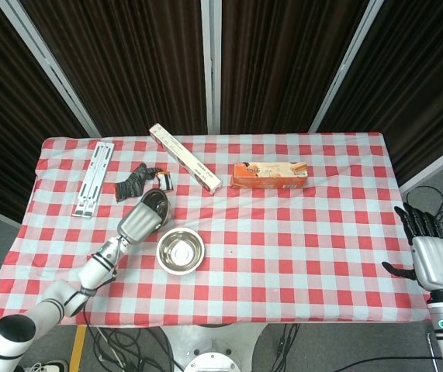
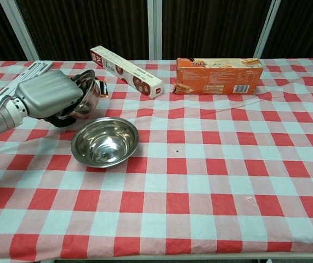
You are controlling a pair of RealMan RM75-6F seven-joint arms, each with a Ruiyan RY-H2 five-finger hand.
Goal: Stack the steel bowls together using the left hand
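One steel bowl (image 2: 104, 143) (image 1: 180, 250) sits upright on the checked cloth, left of centre. My left hand (image 2: 49, 95) (image 1: 138, 221) grips a second steel bowl (image 2: 87, 95) (image 1: 157, 207) by its near rim. That bowl is tilted on edge, just behind and left of the resting one. My right hand (image 1: 430, 260) hangs off the table's right edge with its fingers apart, holding nothing. It shows only in the head view.
A long slim box (image 2: 125, 72) and an orange biscuit box (image 2: 218, 76) lie at the back. A dark glove (image 1: 133, 183) and a small packet (image 1: 164, 180) lie behind the held bowl. A white slatted stand (image 1: 94, 177) lies at the far left.
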